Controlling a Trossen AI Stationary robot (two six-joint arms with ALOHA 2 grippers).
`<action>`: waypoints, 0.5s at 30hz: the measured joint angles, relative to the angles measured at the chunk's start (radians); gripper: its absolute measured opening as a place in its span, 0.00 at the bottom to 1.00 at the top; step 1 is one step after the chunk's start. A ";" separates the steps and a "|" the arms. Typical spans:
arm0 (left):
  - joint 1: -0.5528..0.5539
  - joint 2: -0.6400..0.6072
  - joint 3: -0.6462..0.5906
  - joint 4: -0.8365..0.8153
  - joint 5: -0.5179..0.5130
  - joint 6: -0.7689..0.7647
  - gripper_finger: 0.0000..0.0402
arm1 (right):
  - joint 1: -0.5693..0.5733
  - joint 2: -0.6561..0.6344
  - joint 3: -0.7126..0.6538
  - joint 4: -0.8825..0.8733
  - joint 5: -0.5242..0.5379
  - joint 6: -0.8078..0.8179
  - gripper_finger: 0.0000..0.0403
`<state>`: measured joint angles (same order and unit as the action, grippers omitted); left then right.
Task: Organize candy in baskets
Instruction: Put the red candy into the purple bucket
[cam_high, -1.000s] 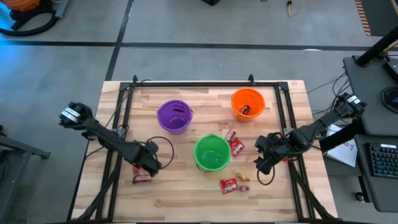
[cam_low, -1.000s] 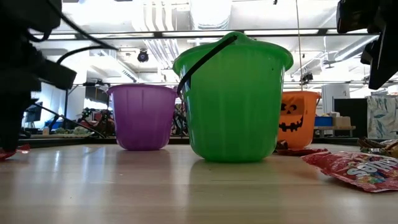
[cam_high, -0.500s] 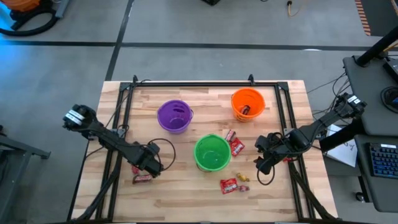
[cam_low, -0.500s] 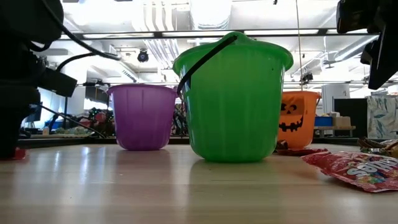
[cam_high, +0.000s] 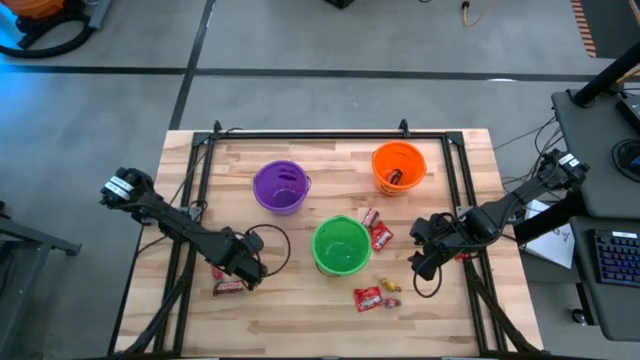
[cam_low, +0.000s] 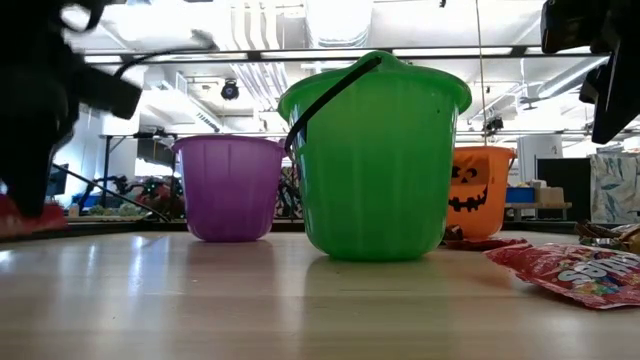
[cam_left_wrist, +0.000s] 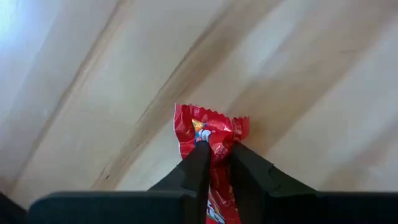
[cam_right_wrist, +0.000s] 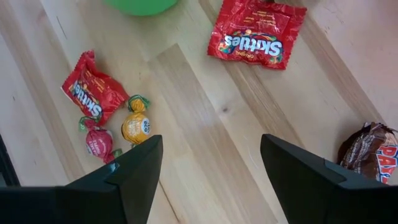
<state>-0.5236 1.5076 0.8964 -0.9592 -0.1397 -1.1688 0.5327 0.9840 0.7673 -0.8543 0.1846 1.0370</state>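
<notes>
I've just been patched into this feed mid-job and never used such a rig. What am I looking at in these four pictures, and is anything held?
Two robot arms work at a wooden table. One picture looks straight down, one sits at table height, and one rides each wrist. Three baskets stand there: purple basket, orange basket and green basket. Loose candy lies beside the green one. The left tool is pinched on a red packet. The right tool hangs open above more sweets, holding nothing.

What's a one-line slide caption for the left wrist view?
Left gripper pinching a shiny red candy packet just above the pale wooden tabletop.
</notes>
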 joint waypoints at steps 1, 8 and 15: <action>0.000 -0.001 0.028 -0.021 0.000 0.023 0.09 | 0.000 0.000 0.000 0.000 0.000 0.000 0.66; 0.001 -0.009 0.248 -0.159 -0.134 0.236 0.09 | -0.001 0.000 0.000 0.000 0.005 -0.008 0.66; 0.013 -0.062 0.417 -0.121 -0.379 0.536 0.09 | -0.001 0.000 0.000 0.001 0.026 -0.014 0.66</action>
<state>-0.5109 1.4458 1.3138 -1.0803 -0.5187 -0.6330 0.5320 0.9840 0.7673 -0.8531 0.2104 1.0229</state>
